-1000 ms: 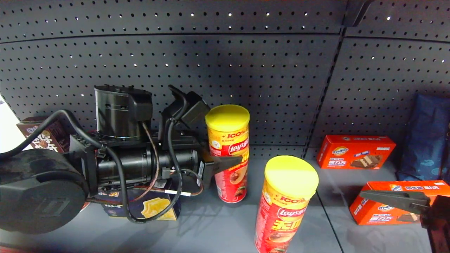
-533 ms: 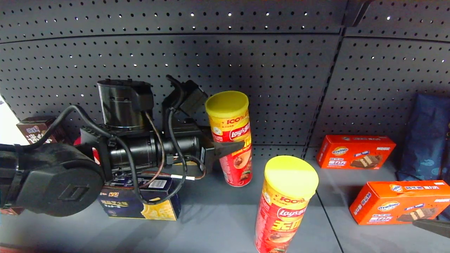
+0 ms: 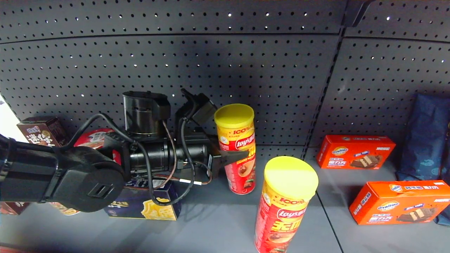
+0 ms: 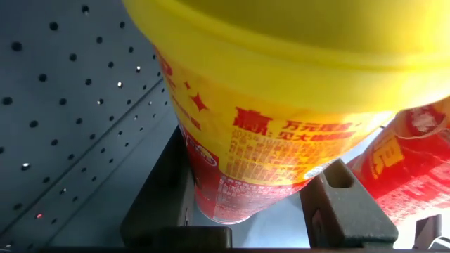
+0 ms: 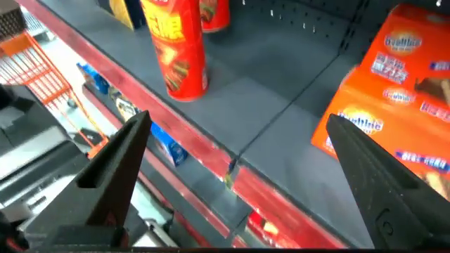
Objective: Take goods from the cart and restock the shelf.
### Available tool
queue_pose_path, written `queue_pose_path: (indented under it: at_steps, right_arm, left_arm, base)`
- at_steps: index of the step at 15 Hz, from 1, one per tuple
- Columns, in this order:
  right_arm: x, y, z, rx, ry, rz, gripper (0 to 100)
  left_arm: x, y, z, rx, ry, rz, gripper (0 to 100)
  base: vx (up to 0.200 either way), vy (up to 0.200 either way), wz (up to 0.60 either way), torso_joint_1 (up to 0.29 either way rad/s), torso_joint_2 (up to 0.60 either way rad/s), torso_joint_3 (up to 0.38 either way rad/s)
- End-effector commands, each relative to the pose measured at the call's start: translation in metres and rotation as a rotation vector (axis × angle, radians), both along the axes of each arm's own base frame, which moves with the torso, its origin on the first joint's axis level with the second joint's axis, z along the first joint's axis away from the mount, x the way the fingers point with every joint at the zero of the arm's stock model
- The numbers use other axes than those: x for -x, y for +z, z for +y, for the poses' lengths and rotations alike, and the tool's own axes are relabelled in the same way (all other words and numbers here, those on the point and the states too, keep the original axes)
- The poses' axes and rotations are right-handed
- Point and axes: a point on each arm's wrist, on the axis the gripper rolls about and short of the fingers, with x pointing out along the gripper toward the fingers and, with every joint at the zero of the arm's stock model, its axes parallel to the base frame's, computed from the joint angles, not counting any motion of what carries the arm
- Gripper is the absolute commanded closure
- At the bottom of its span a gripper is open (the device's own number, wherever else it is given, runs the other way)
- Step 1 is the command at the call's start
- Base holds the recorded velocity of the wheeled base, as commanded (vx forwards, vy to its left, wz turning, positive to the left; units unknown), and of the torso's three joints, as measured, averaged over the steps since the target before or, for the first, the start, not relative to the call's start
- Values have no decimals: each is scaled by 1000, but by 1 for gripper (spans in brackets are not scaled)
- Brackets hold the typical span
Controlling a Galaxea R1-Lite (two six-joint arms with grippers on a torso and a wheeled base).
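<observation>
While the left end effector (image 3: 235, 155) is clamped on the rear can (image 3: 242, 175) near the shelf (image 3: 211, 225) back, the right end effector (image 5: 237, 121) hangs with fingers apart.

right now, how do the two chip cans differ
The rear can is clamped in the left end effector; the front can stands free. The rear can is close to the pegboard back; the front can is nearer the front edge of the shelf and further right. Both have yellow lids and red-and-yellow labels.
</observation>
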Motion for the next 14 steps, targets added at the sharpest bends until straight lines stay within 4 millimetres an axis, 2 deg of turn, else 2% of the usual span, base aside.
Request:
queue_pose_path:
  at_steps: [1, 2, 4, 6, 10, 12, 14]
  right_arm:
    - [-1, -10, 0, 22, -26, 23, 0]
    - [-1, -20, -1, 65, -69, 30, 0]
    - [4, -37, -4, 123, -49, 0, 0]
    - [11, -54, -9, 118, -42, -2, 0]
    - [19, -66, -14, 125, -54, 7, 0]
    - [25, -86, -18, 97, -102, 5, 0]
    - [29, -87, -20, 56, -180, -11, 0]
  left_arm:
    - [-1, -4, -1, -6, -1, 11, 100]
    - [-1, -3, -1, -6, 0, 9, 100]
    - [0, -3, -2, -9, -3, 15, 100]
    - [3, -4, -7, -11, -15, 15, 100]
    - [2, -6, -14, -14, -26, 17, 100]
    - [-9, -3, -22, -3, -21, -2, 100]
    - [-14, -3, -25, -3, -2, -11, 100]
  base:
    - [0, 0, 0, 0, 0, 0]
    - [0, 0, 0, 0, 0, 0]
    - [0, 0, 0, 0, 0, 0]
    - [0, 0, 0, 0, 0, 0]
    - [0, 0, 0, 0, 0, 0]
    - [0, 0, 0, 0, 0, 0]
    - [0, 0, 0, 0, 0, 0]
